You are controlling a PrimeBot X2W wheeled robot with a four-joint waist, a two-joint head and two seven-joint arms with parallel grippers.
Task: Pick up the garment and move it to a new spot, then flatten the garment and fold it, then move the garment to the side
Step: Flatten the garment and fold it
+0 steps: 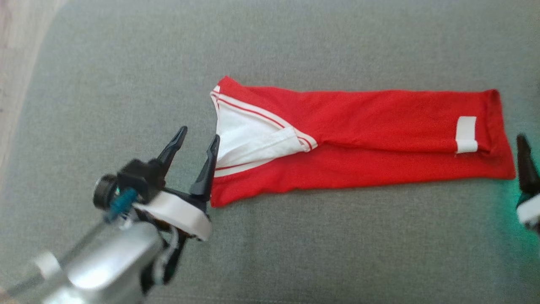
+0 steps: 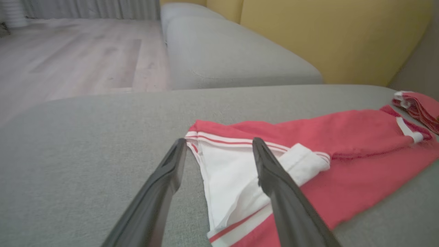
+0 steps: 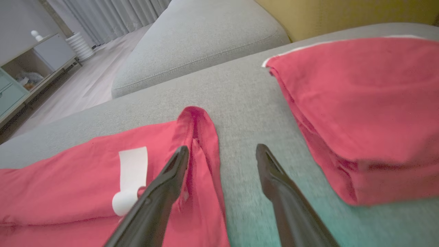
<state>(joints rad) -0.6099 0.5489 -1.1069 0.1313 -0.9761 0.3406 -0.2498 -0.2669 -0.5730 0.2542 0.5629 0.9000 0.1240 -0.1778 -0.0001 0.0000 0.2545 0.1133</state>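
Observation:
The garment (image 1: 358, 139) is red with white trim, folded lengthwise into a long strip across the grey cushion (image 1: 295, 253). Its white-lined end (image 2: 233, 178) faces left, and a white label (image 1: 466, 134) marks the right end (image 3: 85, 192). My left gripper (image 1: 198, 141) stands open at the strip's left end, one finger against the cloth's edge, nothing held. In the left wrist view the left gripper (image 2: 219, 147) has its jaws apart over the white lining. My right gripper (image 3: 223, 152) is open just past the right end, one dark finger (image 1: 526, 164) showing at the head view's right edge.
A stack of folded red cloth (image 3: 363, 113) lies on the cushion close beside the right gripper. A second grey cushion (image 2: 223, 51) and a yellow backrest (image 2: 336, 37) stand beyond. Wooden floor (image 2: 75, 58) runs to the left, with a cabinet (image 3: 31, 72) farther off.

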